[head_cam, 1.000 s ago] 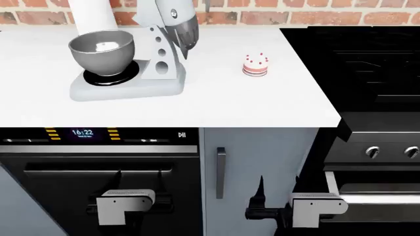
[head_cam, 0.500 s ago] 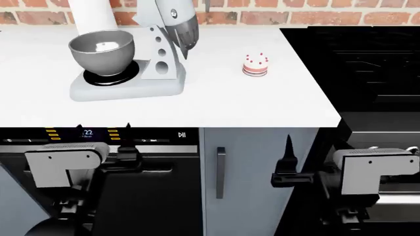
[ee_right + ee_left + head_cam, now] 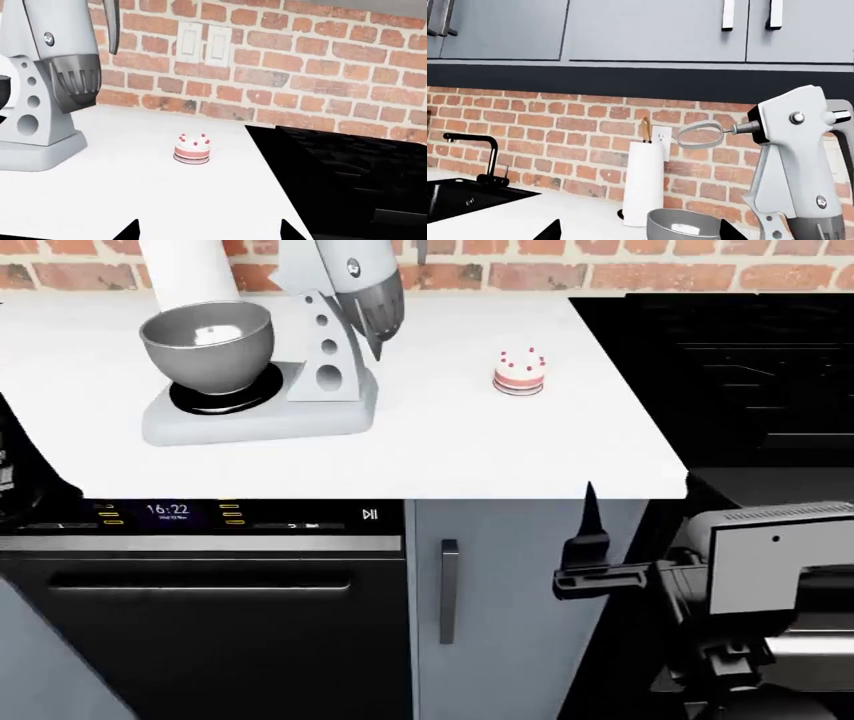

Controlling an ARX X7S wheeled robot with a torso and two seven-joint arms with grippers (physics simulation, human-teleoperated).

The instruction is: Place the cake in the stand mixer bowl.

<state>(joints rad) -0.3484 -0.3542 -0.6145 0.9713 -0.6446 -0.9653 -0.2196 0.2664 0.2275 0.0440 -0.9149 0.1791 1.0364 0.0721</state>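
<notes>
Near worktop's right edge: cake (image 3: pixel 521 372) untouched | right gripper (image 3: pixel 587 540) jaws apart, left's likewise | risk: crushing icing.

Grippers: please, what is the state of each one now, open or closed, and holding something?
Left gripper: open, holding nothing; only its two fingertips show.
Right gripper: open, holding nothing; the cake sits apart on the counter.

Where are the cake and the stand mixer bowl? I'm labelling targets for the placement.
cake (image 3: pixel 521 371), head view, on its white iced top.
stand mixer bowl (image 3: pixel 207 343), head view, on its shiny inner wall.
</notes>
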